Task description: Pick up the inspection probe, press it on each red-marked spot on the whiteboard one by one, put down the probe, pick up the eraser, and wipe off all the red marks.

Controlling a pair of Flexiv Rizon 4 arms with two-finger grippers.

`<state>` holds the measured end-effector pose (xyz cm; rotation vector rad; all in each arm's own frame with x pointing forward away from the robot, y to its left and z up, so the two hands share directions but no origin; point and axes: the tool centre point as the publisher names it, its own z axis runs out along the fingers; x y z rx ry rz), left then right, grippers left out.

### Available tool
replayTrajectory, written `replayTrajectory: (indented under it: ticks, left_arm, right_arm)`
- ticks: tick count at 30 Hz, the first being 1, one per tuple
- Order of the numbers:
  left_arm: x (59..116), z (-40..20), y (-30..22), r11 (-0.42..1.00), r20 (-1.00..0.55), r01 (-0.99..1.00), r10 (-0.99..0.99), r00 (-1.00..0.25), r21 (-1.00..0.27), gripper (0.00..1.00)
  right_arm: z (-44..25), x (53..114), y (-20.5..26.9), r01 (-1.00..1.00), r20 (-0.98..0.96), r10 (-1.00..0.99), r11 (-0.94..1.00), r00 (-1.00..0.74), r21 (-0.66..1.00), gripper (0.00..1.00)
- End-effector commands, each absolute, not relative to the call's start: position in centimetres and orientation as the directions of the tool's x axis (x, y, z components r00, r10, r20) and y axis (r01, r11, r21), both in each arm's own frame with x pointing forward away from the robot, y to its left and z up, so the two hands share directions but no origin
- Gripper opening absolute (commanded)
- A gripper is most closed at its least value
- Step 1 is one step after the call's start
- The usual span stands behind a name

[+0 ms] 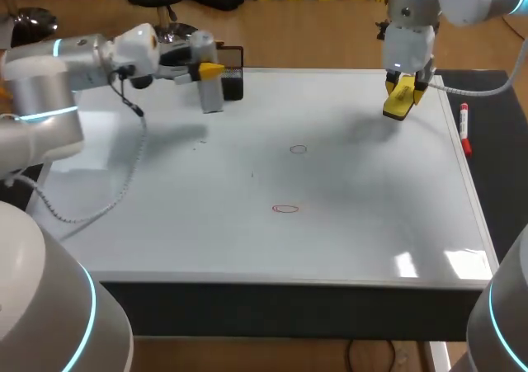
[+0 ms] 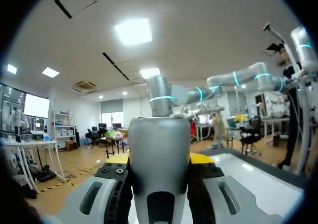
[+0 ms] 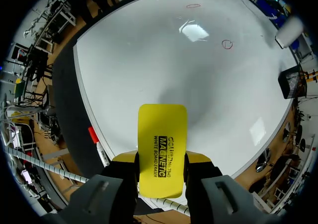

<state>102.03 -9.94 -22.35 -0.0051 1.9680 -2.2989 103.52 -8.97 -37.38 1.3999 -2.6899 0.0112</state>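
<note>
Left gripper (image 1: 208,72) clamps the grey inspection probe (image 1: 212,94) above the whiteboard's (image 1: 247,248) far-left corner. Right gripper (image 1: 402,89) pinches the yellow eraser (image 3: 162,147) by its long sides, far right. It looks light, stiff and slick, so a mid-body grip suits wiping the red marks (image 1: 285,209)

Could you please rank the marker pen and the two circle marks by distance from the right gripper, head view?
From the right gripper:
1. Marker pen, at the far right.
2. Upper circle mark, central.
3. Lower red oval, nearer the front.
</note>
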Motion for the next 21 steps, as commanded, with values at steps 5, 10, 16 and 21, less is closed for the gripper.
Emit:
replayTrajectory:
  ticks: [5,10,16,21]
  left_arm:
    - [102.3,-22.0,-6.2,-0.122,-0.070,0.095,-0.202,-0.977,-0.988,0.00]
    - [102.9,-22.4,-4.9,-0.118,-0.062,0.092,-0.231,-0.971,-0.989,0.00]
    - [103.1,-22.8,-4.1,-0.117,-0.050,0.082,-0.251,-0.967,-0.990,0.00]
    - [102.7,-22.7,-3.8,-0.114,-0.052,0.084,-0.256,-0.965,-0.990,0.00]
  right_arm:
    - [-37.3,103.6,-9.0,-0.818,0.103,-0.817,0.574,-0.568,0.044,0.00]
    - [-37.3,103.6,-9.0,-0.818,0.103,-0.817,0.574,-0.568,0.044,0.00]
    - [-37.3,103.6,-9.0,-0.818,0.103,-0.817,0.574,-0.568,0.044,0.00]
    - [-37.3,103.6,-9.0,-0.818,0.103,-0.817,0.574,-0.568,0.044,0.00]
